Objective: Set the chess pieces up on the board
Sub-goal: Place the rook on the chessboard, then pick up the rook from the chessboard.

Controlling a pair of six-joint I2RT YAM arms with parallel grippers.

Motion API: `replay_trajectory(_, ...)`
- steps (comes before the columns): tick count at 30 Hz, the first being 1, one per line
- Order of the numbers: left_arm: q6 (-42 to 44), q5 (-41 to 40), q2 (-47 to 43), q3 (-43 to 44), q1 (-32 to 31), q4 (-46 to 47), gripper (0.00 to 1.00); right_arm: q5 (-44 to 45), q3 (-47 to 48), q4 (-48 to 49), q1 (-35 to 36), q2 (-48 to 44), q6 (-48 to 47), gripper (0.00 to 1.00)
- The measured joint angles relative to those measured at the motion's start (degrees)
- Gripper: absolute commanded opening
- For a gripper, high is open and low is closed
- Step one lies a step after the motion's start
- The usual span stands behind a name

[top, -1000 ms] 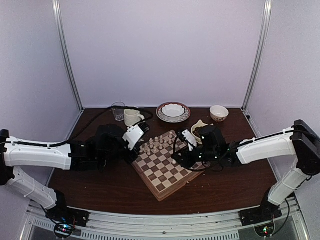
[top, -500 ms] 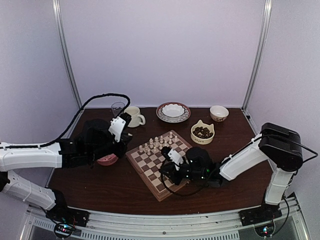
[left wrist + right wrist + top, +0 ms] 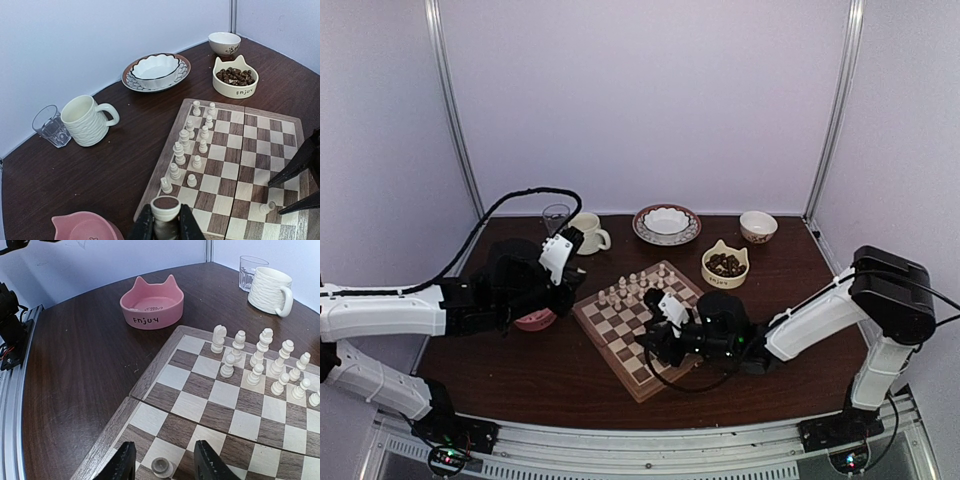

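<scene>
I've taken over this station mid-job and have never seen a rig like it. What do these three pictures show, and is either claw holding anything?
Two robot arms with two-finger claws work at one table. One picture looks down from above and behind the arms. The other two come from a camera on each wrist. On the table are the chessboard, with cream pieces in rows along one edge, a pink bowl, mug, glass, plate and a cream bowl of dark bits. The left gripper pinches one cream piece. The right gripper is open, with another piece on the board between its jaws.
</scene>
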Motion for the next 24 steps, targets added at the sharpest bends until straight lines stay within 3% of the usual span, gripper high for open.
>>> replay_trajectory(7,-0.7,1.1,0.3,0.0,0.8,-0.2,0.00,0.2,2.8,-14.7,0.2,-10.0,-1.2,0.44)
replay_trajectory(12,-3.0,4.6,1.0,0.0,4.5,-1.3,0.00,1.8,6.6,-24.9,0.3,-15.6,-1.5,0.51)
replay_trajectory(14,-4.4,6.9,1.4,0.0,6.5,-1.8,0.00,2.6,6.8,-27.3,0.3,-16.9,-1.4,0.59)
replay_trajectory(16,-5.8,9.4,1.7,0.0,8.0,-2.1,0.00,3.7,6.7,-29.5,0.3,-17.9,-1.3,0.78)
replay_trajectory(18,-7.2,12.0,1.8,0.0,9.0,-2.2,0.00,5.2,5.9,-30.0,0.3,-19.1,-0.5,0.91)
replay_trajectory(24,-11.6,17.7,1.8,0.0,11.6,-2.1,0.00,7.0,0.3,-28.7,0.2,-23.3,0.4,0.81)
